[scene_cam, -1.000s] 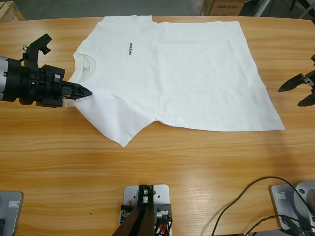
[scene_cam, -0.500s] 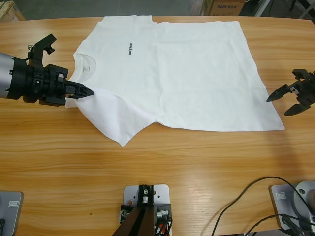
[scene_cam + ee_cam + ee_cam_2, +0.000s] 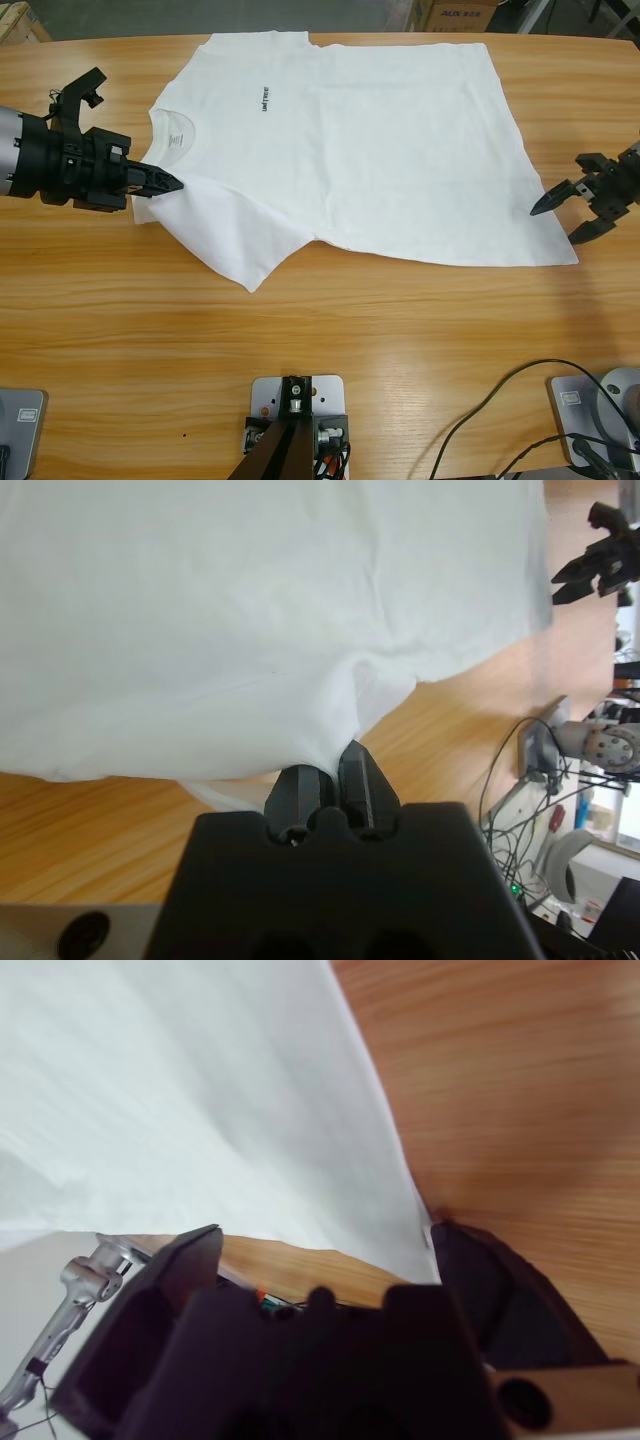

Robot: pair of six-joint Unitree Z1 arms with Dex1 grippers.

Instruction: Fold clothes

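Closer now than a moment ago, the right gripper (image 3: 562,216) has slid in to the shirt's (image 3: 370,140) hem corner, black jaws spread wide on either side of that edge. Soft white cotton lies flat across the grained wooden table (image 3: 330,340), lightly creased, its ribbed neck toward the left gripper (image 3: 170,184). That one is clenched on a bunched fold near the sleeve.

chest text (image 3: 265,98): too small to read | arms: cut off at side edges
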